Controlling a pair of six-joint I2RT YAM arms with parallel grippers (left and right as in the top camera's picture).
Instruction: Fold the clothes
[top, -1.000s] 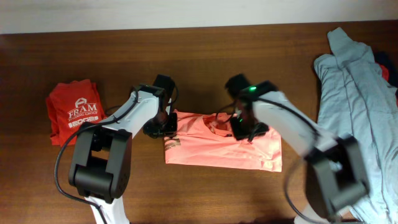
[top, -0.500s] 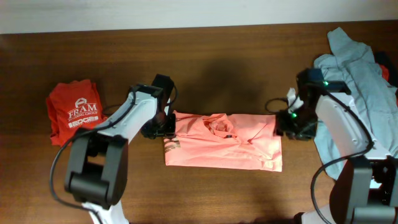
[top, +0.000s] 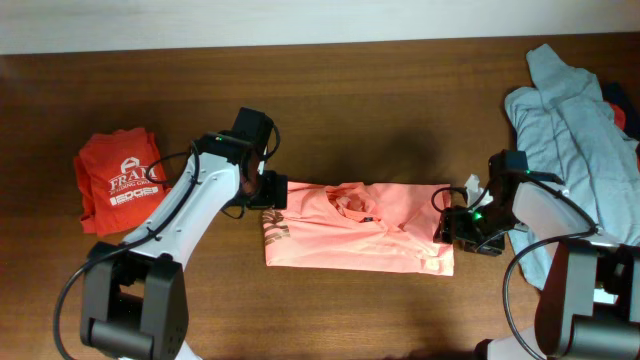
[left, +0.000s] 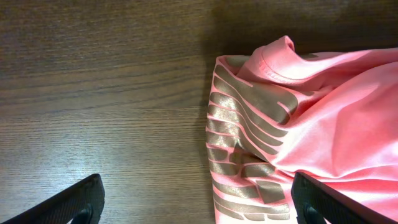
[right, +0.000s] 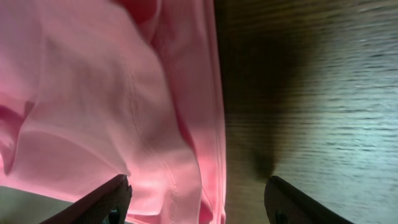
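The clothes (top: 360, 232), a salmon-pink top, lie folded into a flat rectangle mid-table, collar up near the centre. A gold striped print shows at its left end (left: 249, 143). My left gripper (top: 272, 190) sits at that left edge, open; in the left wrist view its gripper (left: 199, 211) straddles the print's edge and bare wood, holding nothing. My right gripper (top: 457, 225) is at the top's right edge, open. The right wrist view shows the pink hem (right: 186, 155) lying loose between the right gripper (right: 199, 208) and its fingers (right: 109, 199).
A folded red shirt with white "FRAM" print (top: 118, 180) lies at the far left. A pile of pale grey-blue garment (top: 570, 130) covers the right end of the wooden table (top: 400, 100), close behind my right arm.
My right gripper moved from the collar out to the top's right edge. Both grippers opened, and the left end of the top now lies released on the table.
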